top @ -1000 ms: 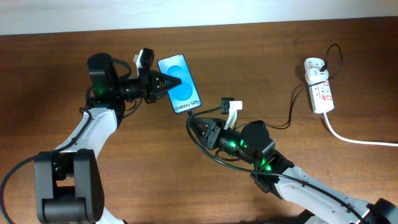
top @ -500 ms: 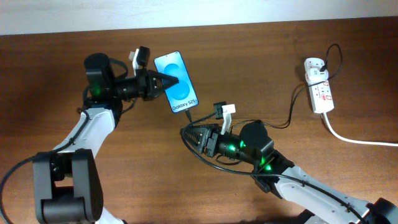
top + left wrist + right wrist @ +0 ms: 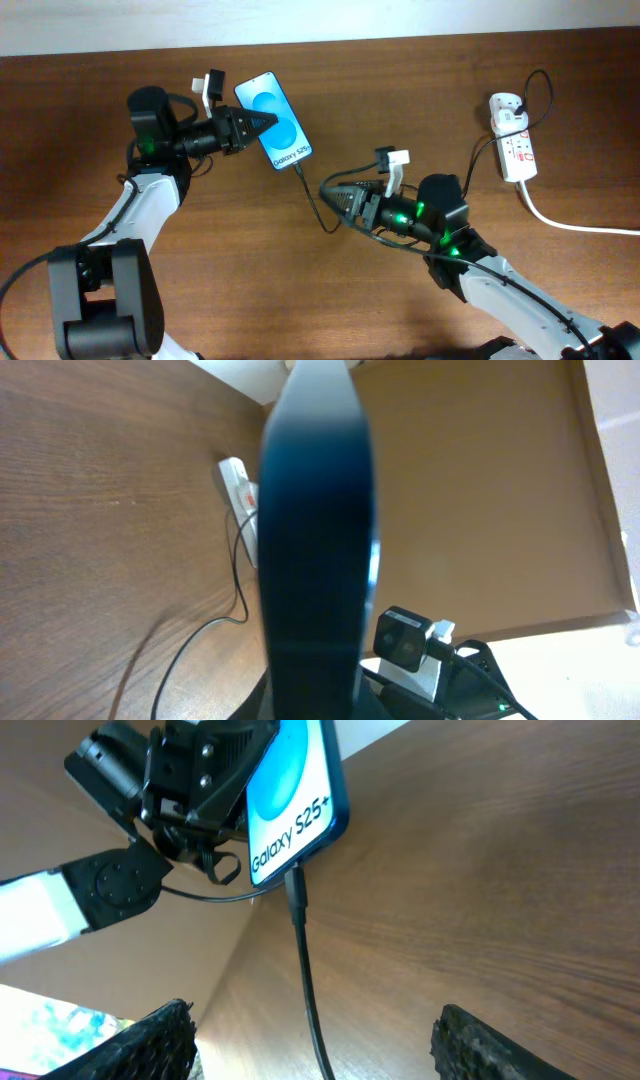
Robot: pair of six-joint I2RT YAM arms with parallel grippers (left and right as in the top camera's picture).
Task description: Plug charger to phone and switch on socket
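My left gripper point(image 3: 243, 127) is shut on the phone point(image 3: 273, 122) and holds it off the table, its light-blue screen facing up. In the left wrist view the phone point(image 3: 318, 540) stands edge-on between the jaws. The charger's black connector point(image 3: 296, 892) sits in the phone's point(image 3: 290, 800) bottom edge. Its thin cable point(image 3: 316, 208) loops down and trails right to the white adapter point(image 3: 503, 105) on the socket point(image 3: 514, 145). My right gripper point(image 3: 338, 196) is open to the right of the cable loop, and the cable point(image 3: 315, 1010) runs free between its fingers point(image 3: 150, 1040).
The socket's thick white cord point(image 3: 575, 224) runs off the right edge of the table. The socket point(image 3: 236, 482) and cable also show in the left wrist view, along with the right arm's wrist camera point(image 3: 405, 640).
The right gripper opened, let go of the cable and drew back to the right. The left gripper shifted the phone slightly up and to the left, with the connector still in it.
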